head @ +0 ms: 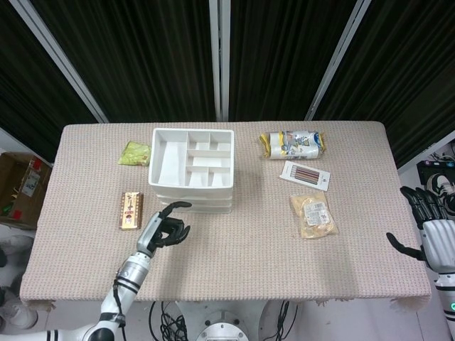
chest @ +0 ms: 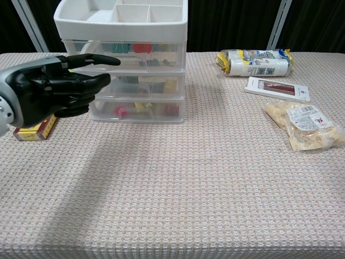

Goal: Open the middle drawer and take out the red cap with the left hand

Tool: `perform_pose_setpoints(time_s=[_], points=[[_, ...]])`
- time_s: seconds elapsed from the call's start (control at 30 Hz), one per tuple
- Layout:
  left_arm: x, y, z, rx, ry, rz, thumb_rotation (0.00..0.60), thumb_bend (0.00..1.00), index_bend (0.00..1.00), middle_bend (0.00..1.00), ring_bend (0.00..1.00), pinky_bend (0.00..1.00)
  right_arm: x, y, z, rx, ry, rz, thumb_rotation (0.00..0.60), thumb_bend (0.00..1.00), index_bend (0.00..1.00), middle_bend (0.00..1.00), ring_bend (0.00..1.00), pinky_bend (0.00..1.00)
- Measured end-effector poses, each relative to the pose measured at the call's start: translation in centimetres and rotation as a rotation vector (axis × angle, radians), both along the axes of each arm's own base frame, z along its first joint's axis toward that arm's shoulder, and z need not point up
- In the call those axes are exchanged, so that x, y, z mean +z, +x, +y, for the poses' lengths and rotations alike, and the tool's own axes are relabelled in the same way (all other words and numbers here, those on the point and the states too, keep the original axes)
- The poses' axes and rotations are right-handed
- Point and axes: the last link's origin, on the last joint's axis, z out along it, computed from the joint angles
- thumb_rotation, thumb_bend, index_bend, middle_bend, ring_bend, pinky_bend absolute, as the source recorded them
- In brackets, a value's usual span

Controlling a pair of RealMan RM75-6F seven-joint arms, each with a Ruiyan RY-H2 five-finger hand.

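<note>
The white drawer unit [head: 192, 170] stands left of centre on the table, with three clear drawers and an open tray on top. The middle drawer [chest: 141, 85] is closed. I see red items in the top drawer [chest: 141, 47] and the bottom drawer [chest: 121, 111], but no red cap plainly shows in the middle one. My left hand [head: 165, 227] hovers just in front of the unit's left part; in the chest view this left hand [chest: 54, 89] covers the drawers' left ends, fingers apart and loosely curved, holding nothing. My right hand [head: 429, 229] hangs past the table's right edge, fingers spread.
A red-and-yellow box [head: 131, 210] lies left of the drawers, partly behind my hand in the chest view. A green packet [head: 134, 153] sits at the back left. To the right lie a wrapped roll pack [head: 293, 144], a flat pencil box [head: 305, 175] and a snack bag [head: 313, 215].
</note>
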Motion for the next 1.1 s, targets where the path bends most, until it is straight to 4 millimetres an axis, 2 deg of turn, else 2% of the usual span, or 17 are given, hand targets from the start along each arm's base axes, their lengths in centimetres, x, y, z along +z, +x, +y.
perform_pose_setpoints(time_s=[0.2, 0.43, 1.1], points=[[-2.0, 1.3, -0.5, 0.073, -0.012, -0.134, 0.6, 0.4, 0.17, 0.86, 0.92, 1.0, -0.3, -0.1, 0.0, -0.009, 0.008, -0.001, 0.6, 0.17, 0.0, 0.08, 0.0, 0.04], [-4.2, 2.4, -0.5, 0.137, -0.003, -0.238, 0.6, 0.4, 0.17, 0.87, 0.92, 1.0, -0.3, -0.2, 0.2, -0.018, 0.007, 0.0, 0.6, 0.17, 0.0, 0.08, 0.0, 0.04], [-5.3, 3.1, 1.5, 0.188, -0.009, -0.403, 0.6, 0.42, 0.29, 0.87, 0.92, 1.0, -0.4, -0.5, 0.4, -0.041, 0.01, 0.001, 0.6, 0.17, 0.0, 0.08, 0.0, 0.04]])
